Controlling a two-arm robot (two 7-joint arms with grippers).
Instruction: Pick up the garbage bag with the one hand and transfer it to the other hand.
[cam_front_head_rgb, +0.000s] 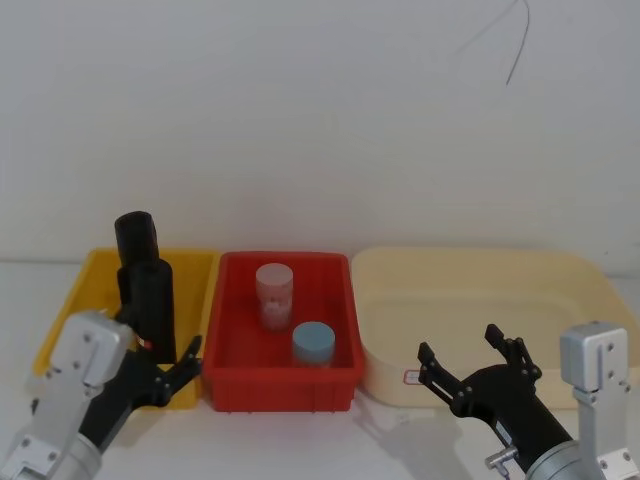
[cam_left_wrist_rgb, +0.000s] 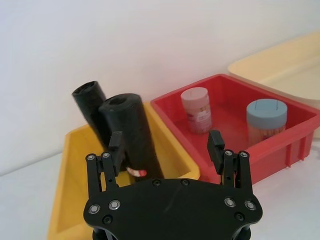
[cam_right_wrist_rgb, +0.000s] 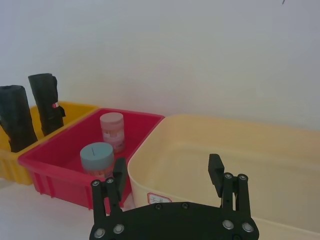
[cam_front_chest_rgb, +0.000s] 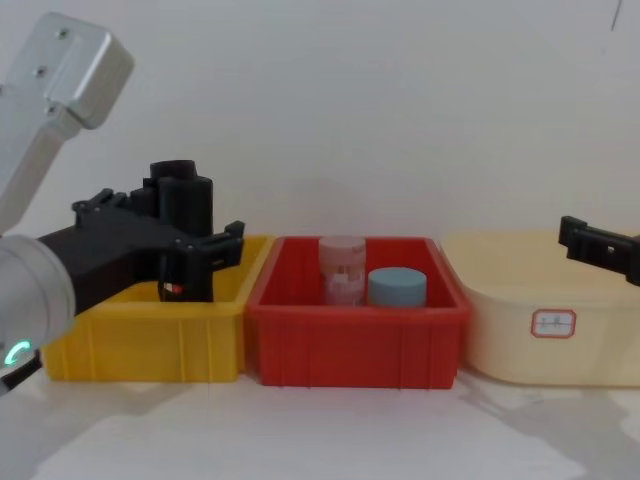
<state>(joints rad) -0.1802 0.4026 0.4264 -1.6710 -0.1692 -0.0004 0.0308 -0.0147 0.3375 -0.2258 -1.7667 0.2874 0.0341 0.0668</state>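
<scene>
Garbage bag rolls (cam_front_head_rgb: 147, 290) stand in the yellow bin (cam_front_head_rgb: 62, 330) at nine o'clock from the red bin (cam_front_head_rgb: 285, 258), left gripper (cam_left_wrist_rgb: 166, 145) released near them, right gripper (cam_front_head_rgb: 458, 341) released near the cream tub (cam_front_head_rgb: 470, 255).

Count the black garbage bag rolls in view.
2. Both stand in the yellow bin: the front roll ahead of the left hand, the rear roll leaning behind it. Others could lie hidden.
</scene>
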